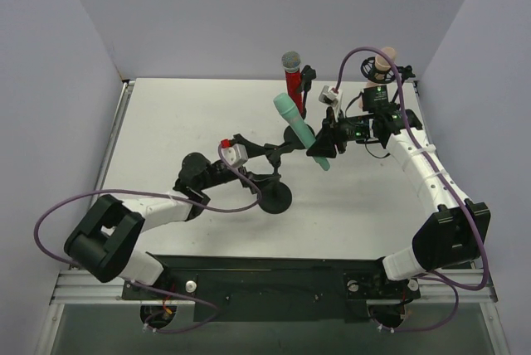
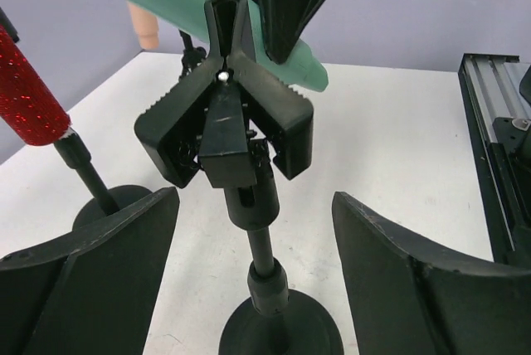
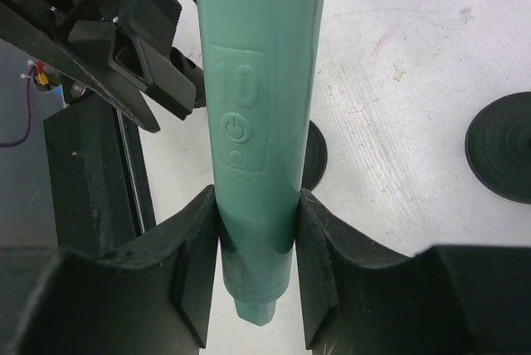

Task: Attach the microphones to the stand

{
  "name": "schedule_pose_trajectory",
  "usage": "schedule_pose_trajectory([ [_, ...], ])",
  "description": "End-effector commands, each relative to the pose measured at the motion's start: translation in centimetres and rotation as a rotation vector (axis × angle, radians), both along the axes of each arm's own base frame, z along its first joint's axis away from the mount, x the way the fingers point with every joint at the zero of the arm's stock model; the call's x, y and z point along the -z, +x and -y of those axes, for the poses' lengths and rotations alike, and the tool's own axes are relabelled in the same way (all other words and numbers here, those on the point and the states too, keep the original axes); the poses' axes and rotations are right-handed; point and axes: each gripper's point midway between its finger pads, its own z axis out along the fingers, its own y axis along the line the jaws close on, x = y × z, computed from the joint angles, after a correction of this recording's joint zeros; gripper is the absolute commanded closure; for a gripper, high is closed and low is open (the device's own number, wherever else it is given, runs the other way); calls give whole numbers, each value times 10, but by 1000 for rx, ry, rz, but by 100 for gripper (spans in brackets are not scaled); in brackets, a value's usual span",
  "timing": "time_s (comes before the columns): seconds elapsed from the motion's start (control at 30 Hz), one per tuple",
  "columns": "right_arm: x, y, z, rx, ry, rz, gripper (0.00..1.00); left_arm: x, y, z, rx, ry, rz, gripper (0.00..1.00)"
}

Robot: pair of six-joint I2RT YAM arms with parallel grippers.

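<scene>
My right gripper [image 1: 323, 146] [image 3: 257, 264] is shut on the lower handle of the mint green microphone [image 1: 300, 129] [image 3: 261, 123], which it holds tilted just above the black clip [image 1: 294, 136] [image 2: 224, 123] of the middle stand [image 1: 274, 197]. The left gripper [image 1: 276, 153] [image 2: 257, 276] is open, and its fingers [image 2: 91, 272] stand on either side of that stand's pole [image 2: 261, 247] without touching it. A glittery red microphone [image 1: 292, 77] [image 2: 29, 98] sits upright in its own stand at the back. At the back right, the peach-pink microphone [image 1: 382, 64] [image 2: 143, 27] stands on another stand.
Round black stand bases [image 3: 500, 156] rest on the white table [image 1: 182, 123]. Grey walls close in the back and both sides. A metal rail [image 2: 498, 123] and the black mounting plate [image 1: 265, 276] run along the near edge.
</scene>
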Motion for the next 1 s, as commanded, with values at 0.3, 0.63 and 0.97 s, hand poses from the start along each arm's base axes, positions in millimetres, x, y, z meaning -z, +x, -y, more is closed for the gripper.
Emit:
schedule_pose_trajectory([
  [0.3,-27,-15,-4,-113,16,140,100,-18,-12,-58,-264,14,-4,13],
  [0.63,-55,-17,-9,-161,-5,292,100,-55,-4,-41,-205,16,54,13],
  [0.97,-54,-30,-12,-264,31,352,100,-71,7,-23,-167,9,70,14],
])
